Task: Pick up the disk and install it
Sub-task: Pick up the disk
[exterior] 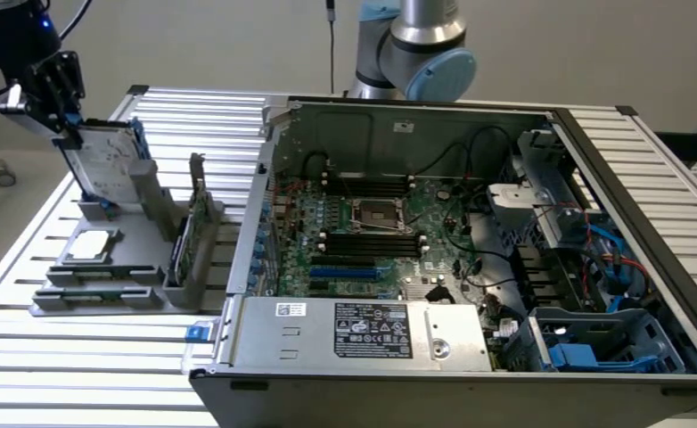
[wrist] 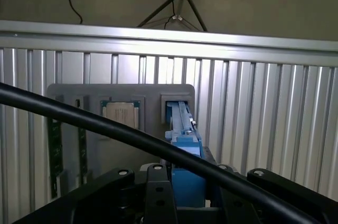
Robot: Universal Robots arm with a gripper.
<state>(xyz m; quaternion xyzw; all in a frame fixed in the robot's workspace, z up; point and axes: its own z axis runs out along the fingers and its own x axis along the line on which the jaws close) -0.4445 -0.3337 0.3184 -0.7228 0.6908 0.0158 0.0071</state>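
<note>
The disk (exterior: 106, 166), a silver-grey drive with a white label in a blue carrier, stands on edge at the exterior view's far left. Its lower end is at the slot of a grey holder (exterior: 128, 267). My gripper (exterior: 66, 123) is at the disk's upper end, shut on it. In the wrist view the blue carrier (wrist: 185, 150) runs between my black fingers (wrist: 156, 192) down towards the holder's slot (wrist: 177, 105). The disk's end still sits in the slot.
The grey holder also carries a square silver chip (exterior: 93, 243) and an upright green card (exterior: 184, 241). An open computer case (exterior: 277, 178) lies to the exterior view's right, with a blue drive bay (exterior: 598, 346) at its near corner. A black cable (wrist: 105, 123) crosses the wrist view.
</note>
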